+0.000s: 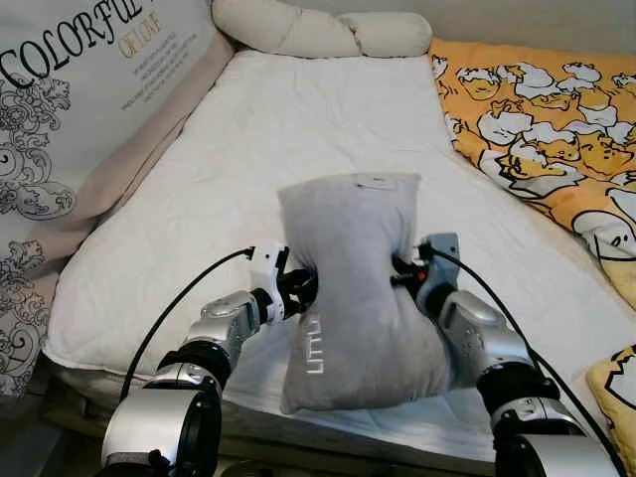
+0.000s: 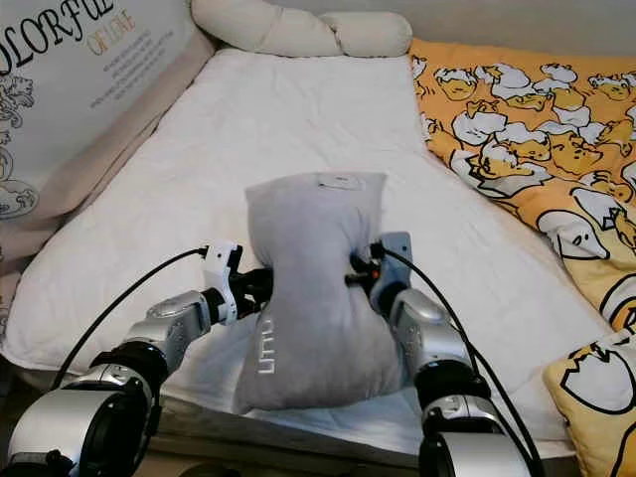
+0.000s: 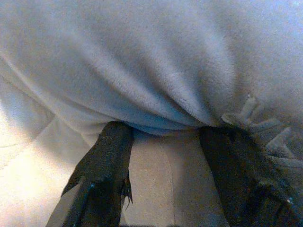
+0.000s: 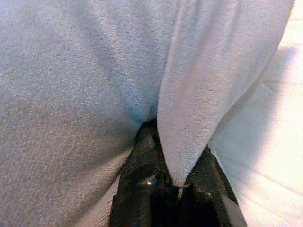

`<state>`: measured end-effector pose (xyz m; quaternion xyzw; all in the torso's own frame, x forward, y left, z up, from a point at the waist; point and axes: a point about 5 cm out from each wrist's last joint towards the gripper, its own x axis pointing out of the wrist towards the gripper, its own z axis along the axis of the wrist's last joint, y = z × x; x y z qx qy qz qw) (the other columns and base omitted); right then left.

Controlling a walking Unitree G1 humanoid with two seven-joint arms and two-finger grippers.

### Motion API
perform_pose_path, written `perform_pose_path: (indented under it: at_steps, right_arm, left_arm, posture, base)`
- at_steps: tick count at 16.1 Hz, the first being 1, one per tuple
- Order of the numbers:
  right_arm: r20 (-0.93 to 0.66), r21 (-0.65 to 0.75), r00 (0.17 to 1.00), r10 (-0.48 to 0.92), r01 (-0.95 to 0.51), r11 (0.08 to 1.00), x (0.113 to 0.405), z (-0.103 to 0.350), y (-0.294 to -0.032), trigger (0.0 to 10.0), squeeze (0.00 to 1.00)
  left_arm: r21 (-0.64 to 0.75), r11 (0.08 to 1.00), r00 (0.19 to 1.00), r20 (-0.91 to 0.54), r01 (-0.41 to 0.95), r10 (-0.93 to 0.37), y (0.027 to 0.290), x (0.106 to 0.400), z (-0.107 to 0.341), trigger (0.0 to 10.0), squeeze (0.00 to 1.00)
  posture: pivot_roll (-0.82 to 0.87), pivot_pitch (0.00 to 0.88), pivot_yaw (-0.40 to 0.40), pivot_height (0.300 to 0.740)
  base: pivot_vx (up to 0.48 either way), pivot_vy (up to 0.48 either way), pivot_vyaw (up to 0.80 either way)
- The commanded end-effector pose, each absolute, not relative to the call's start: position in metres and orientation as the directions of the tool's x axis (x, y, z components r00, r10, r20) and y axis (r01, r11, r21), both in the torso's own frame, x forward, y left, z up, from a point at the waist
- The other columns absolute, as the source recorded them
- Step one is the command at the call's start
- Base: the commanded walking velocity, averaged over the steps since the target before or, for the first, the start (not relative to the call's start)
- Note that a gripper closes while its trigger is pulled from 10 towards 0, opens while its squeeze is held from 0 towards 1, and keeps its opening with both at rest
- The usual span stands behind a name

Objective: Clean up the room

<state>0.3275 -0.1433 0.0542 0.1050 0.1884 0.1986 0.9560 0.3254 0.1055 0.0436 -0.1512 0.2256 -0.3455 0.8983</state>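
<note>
A grey plush pillow (image 1: 353, 298) with pale lettering stands upright over the near part of the white bed (image 1: 298, 129), held between my two grippers and pinched in at its waist. My left gripper (image 1: 303, 285) presses into its left side. In the left wrist view the fingers (image 3: 109, 156) stand apart with the pillow (image 3: 142, 56) bulging over their tips. My right gripper (image 1: 402, 268) is at the pillow's right side. In the right wrist view the right gripper (image 4: 173, 142) is shut on a fold of the pillow's fabric (image 4: 189, 94).
A yellow quilt with duck prints (image 1: 547, 109) covers the bed's right side. A cream bolster (image 1: 318, 30) lies at the far end. A large printed cushion (image 1: 79, 89) leans along the left. A yellow cushion (image 2: 596, 397) sits at the near right.
</note>
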Motion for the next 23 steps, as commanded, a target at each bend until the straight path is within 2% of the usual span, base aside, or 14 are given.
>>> perform_pose_path:
  at_steps: [1,7,10,16,20,21,23]
  right_arm:
    - [-0.245,0.295,0.847,0.471,-0.398,0.869,0.334,0.068,-0.124,0.0,0.00]
    - [-0.246,0.311,0.854,0.458,-0.378,0.872,0.328,0.063,-0.123,0.0,0.00]
    - [-0.231,0.316,0.872,0.432,-0.352,0.881,0.328,0.065,-0.126,0.0,0.00]
    - [-0.157,0.345,0.938,0.308,-0.240,0.907,0.321,0.074,-0.131,0.0,0.00]
    - [-0.139,0.359,0.951,0.276,-0.212,0.909,0.313,0.075,-0.124,0.0,0.00]
    - [-0.128,0.362,0.968,0.216,-0.157,0.919,0.315,0.079,-0.131,0.0,0.00]
    - [-0.123,0.358,0.970,0.208,-0.152,0.921,0.316,0.082,-0.132,0.0,0.00]
  left_arm:
    - [-0.458,0.659,0.639,-0.224,0.597,-0.736,0.094,0.331,0.057,0.0,0.00]
    - [-0.544,0.575,0.650,-0.068,0.612,-0.757,0.081,0.342,0.083,0.0,0.00]
    - [-0.559,0.475,0.594,0.038,0.679,-0.804,0.079,0.339,0.094,0.0,0.00]
    - [-0.331,0.685,0.716,-0.037,0.649,-0.697,0.097,0.342,0.098,0.0,0.00]
    - [-0.319,0.688,0.722,-0.019,0.651,-0.692,0.092,0.338,0.099,0.0,0.00]
    - [-0.332,0.696,0.734,-0.015,0.637,-0.679,0.088,0.339,0.100,0.0,0.00]
    - [-0.292,0.701,0.727,-0.026,0.651,-0.686,0.084,0.336,0.101,0.0,0.00]
  posture:
    - [-0.06,0.000,0.017,0.740]
    - [-0.03,0.000,0.005,0.740]
    - [-0.04,0.000,0.011,0.740]
    - [-0.05,0.000,0.023,0.740]
    - [-0.06,0.000,0.017,0.740]
    - [-0.06,0.000,0.017,0.740]
    - [-0.03,0.000,-0.003,0.740]
  base:
    - [0.000,0.000,0.00]
    - [0.000,0.000,0.00]
    - [0.000,0.000,0.00]
    - [0.000,0.000,0.00]
    - [0.000,0.000,0.00]
    - [0.000,0.000,0.00]
    - [0.000,0.000,0.00]
